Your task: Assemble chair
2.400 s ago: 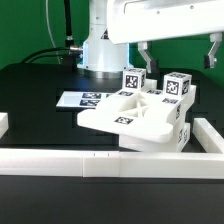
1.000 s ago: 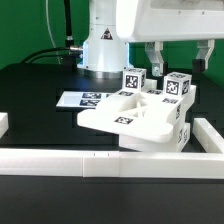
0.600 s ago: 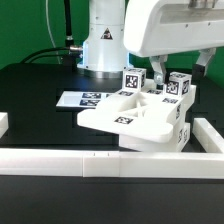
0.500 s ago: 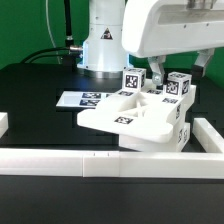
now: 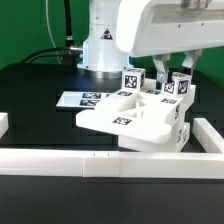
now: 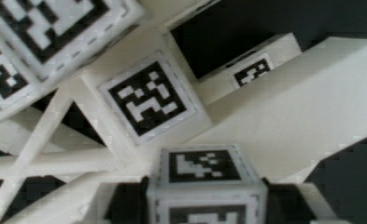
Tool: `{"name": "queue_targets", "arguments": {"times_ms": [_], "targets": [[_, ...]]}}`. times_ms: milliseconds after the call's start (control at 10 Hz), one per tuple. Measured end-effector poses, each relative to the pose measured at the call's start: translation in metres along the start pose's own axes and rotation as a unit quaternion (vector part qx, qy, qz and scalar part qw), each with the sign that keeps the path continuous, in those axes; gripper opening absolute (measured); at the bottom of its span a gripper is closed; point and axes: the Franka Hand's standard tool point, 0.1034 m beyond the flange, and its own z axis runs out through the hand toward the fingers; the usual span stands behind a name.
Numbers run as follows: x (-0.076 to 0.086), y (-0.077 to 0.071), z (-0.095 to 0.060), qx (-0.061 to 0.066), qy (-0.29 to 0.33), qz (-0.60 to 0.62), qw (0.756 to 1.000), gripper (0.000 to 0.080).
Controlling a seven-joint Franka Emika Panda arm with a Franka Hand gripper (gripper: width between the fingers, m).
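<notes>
Chair [image 5: 140, 115] parts stand joined as one white cluster on the black tabletop [image 5: 40, 90], in the corner formed by the low white border wall [image 5: 60, 162], and the pincer [image 5: 173, 72] has its two fingers on either side of the upright post [image 5: 178, 88] nearest the exterior view's right. One dark finger [image 5: 158, 70] shows on the post's left side in the exterior view and the other on its right, both at the level of the tag on the post's top. The fingers already press on the post; they are drawn in narrow around it. In the wrist view the tagged top block of that post [image 6: 201, 185] sits between two dark finger pads [image 6: 121, 196], with white bars crossing behind it.

A second tagged post [image 5: 133, 82] stands just beside the first, toward the exterior view's left. Below them lies the flat seat panel [image 5: 125, 120], its own tag facing up. The marker board [image 5: 82, 100] lies flat on the tabletop beyond the seat panel, near the robot's white base [image 5: 102, 45].
</notes>
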Motion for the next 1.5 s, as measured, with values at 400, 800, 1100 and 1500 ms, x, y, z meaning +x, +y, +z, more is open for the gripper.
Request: {"name": "queue_targets", "arguments": {"times_ms": [400, 800, 1100, 1500], "targets": [[0.0, 0.0, 0.0002, 0.0, 0.0, 0.085, 0.996, 0.0282], [0.0031, -0.0028, 0.0004, 0.001, 0.007, 0.292, 0.956, 0.0282], [0.0073, -0.0035, 0.0001, 0.004, 0.018, 0.43, 0.903, 0.0282], [0.0077, -0.0034, -0.0002, 0.007, 0.018, 0.539, 0.842, 0.0284]]}}
